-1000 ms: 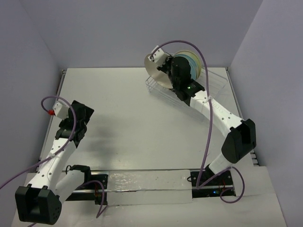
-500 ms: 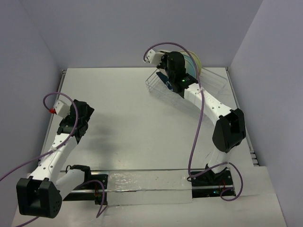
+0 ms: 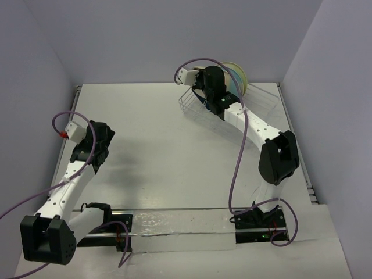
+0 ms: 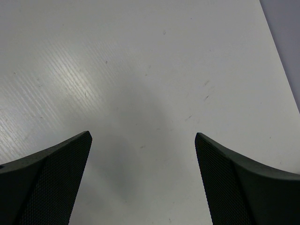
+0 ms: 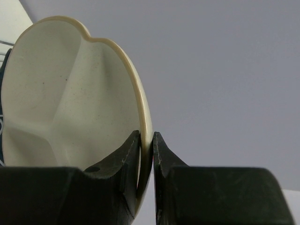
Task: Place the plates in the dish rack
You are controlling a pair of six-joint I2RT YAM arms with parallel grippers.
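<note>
Divided plate (image 5: 70, 103), rim clamped in right pincer (image 5: 146, 140)

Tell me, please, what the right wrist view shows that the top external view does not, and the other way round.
Only the right wrist view shows the grip itself: the right gripper shut on the rim of the cream divided plate, whose dividing ridges are visible. Only the top external view shows the dish rack with pale blue and green plates standing in it, and the left gripper far off over the table. Both show the right gripper, but from above I cannot make out the plate it holds.
</note>
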